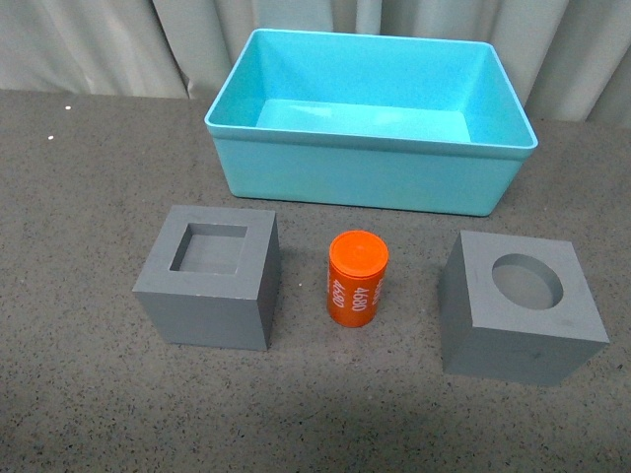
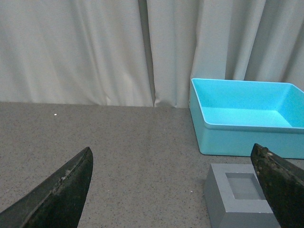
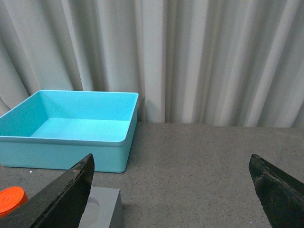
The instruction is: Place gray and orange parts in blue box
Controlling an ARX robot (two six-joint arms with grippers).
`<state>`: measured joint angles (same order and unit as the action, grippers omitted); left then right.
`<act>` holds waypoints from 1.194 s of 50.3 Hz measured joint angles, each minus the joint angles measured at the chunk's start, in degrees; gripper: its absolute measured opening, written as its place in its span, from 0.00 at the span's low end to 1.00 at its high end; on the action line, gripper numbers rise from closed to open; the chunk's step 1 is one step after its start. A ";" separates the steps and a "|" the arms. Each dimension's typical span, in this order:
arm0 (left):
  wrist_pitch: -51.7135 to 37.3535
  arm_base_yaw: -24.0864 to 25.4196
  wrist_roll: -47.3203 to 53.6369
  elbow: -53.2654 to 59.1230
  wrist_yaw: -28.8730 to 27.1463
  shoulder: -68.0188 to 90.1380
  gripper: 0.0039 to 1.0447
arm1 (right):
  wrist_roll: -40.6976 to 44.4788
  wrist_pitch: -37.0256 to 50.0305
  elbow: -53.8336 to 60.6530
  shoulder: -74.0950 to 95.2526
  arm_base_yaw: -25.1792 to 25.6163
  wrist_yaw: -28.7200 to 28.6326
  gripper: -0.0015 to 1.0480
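Observation:
The blue box (image 1: 367, 175) stands empty at the back of the table. In front of it sit a gray cube with a square recess (image 1: 208, 278) on the left, an orange cylinder with white digits (image 1: 356, 279) in the middle, and a gray cube with a round recess (image 1: 520, 306) on the right. Neither arm shows in the front view. My left gripper (image 2: 173, 178) is open over bare table, the square-recess cube (image 2: 241, 198) by one finger and the box (image 2: 247, 118) beyond. My right gripper (image 3: 172, 180) is open, with the round-recess cube (image 3: 101, 209), the orange cylinder (image 3: 11, 199) and the box (image 3: 71, 128) to one side.
A dark speckled tabletop (image 1: 79, 197) carries everything. Pale pleated curtains (image 1: 108, 44) hang behind the table's far edge, close behind the box.

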<state>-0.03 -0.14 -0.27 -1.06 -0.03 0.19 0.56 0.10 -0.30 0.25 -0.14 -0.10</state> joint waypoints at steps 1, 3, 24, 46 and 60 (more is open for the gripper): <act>0.00 0.00 0.00 0.00 0.00 0.00 0.94 | 0.00 0.00 0.00 0.00 0.00 0.00 0.91; 0.00 0.00 0.00 0.00 0.00 0.00 0.94 | 0.00 0.00 0.00 0.00 0.00 0.00 0.91; 0.00 0.00 0.00 0.00 0.00 0.00 0.94 | 0.00 0.00 0.00 0.00 0.00 0.00 0.91; 0.00 0.00 0.00 0.00 0.00 0.00 0.94 | 0.00 0.00 0.00 0.00 0.00 0.00 0.91; 0.00 0.00 0.00 0.00 0.00 0.00 0.94 | 0.00 0.00 0.00 0.00 0.00 0.00 0.91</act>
<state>-0.03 -0.14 -0.27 -1.06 -0.03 0.19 0.56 0.10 -0.30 0.25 -0.14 -0.10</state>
